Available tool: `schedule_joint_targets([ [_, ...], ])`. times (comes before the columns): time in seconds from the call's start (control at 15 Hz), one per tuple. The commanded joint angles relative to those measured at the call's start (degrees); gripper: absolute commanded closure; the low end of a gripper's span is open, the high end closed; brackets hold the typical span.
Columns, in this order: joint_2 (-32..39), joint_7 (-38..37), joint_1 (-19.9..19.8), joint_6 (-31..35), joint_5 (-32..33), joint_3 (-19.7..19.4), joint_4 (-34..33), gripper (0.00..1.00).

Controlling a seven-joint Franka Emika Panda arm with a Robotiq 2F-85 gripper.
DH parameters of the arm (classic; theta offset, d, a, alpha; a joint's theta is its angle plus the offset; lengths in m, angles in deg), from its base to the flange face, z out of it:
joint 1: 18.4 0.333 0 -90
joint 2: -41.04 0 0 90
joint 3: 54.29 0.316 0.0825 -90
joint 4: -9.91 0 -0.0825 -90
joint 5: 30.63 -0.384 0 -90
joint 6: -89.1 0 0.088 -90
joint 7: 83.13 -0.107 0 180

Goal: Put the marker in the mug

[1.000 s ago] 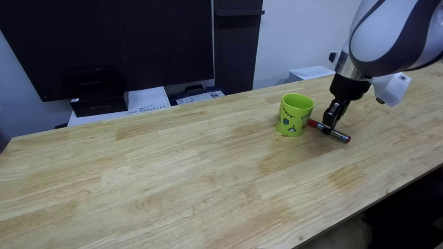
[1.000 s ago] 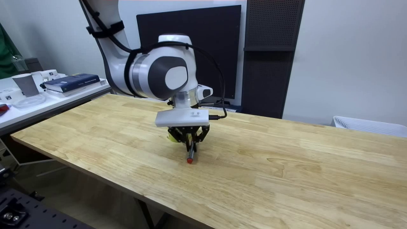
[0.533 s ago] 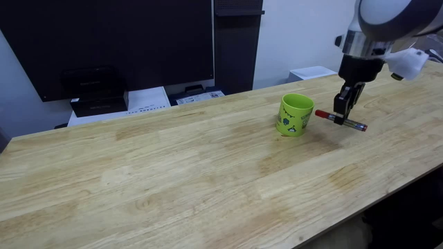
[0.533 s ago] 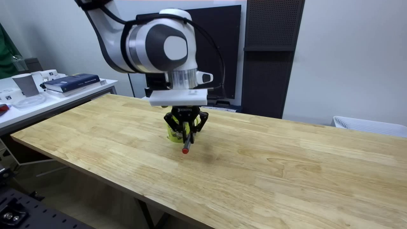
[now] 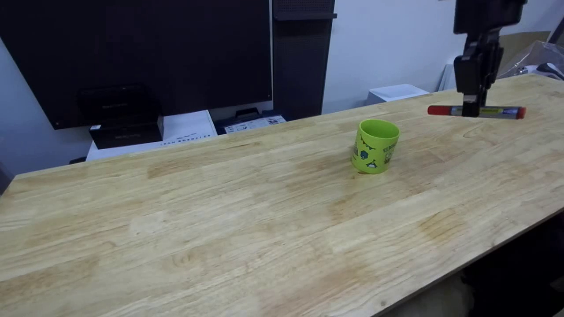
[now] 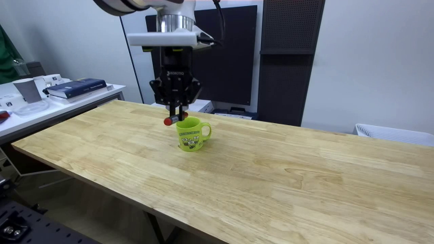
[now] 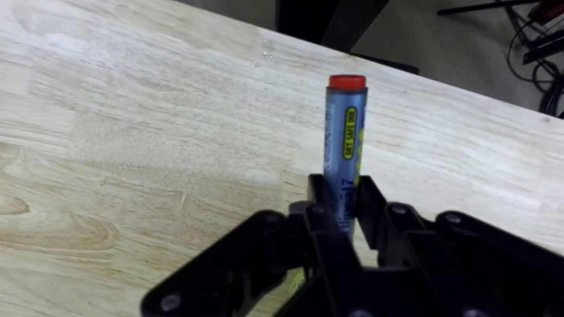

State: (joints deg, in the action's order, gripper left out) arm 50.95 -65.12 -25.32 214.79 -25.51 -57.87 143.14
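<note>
My gripper is shut on the marker around its middle and holds it well above the table, lying nearly level. The marker has a grey printed body and red ends. In an exterior view the gripper and marker appear at the mug's upper left. The lime-green mug stands upright on the table, to the right of the marker there; its handle shows in an exterior view. In the wrist view the marker sticks out between the fingertips; only a sliver of the mug shows.
The wooden table carries the mug. Its edge shows in both exterior views. Behind it stand a white box and a dark board. A side table holds books and a grey cup.
The gripper has lifted the marker from the table and moved up, away from the mug, to the right in one exterior picture. The marker has turned a little. The mug has not moved.
</note>
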Motion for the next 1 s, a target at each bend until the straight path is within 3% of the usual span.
schedule_joint_targets([
  [0.0,2.75,-1.33,1.71,-10.19,-1.13,1.11,-7.99,0.95],
  [0.47,15.05,1.23,1.73,-15.61,-2.66,2.52,-22.70,0.95],
  [0.93,24.02,1.12,1.09,-19.12,-3.16,2.91,-30.95,0.95],
])
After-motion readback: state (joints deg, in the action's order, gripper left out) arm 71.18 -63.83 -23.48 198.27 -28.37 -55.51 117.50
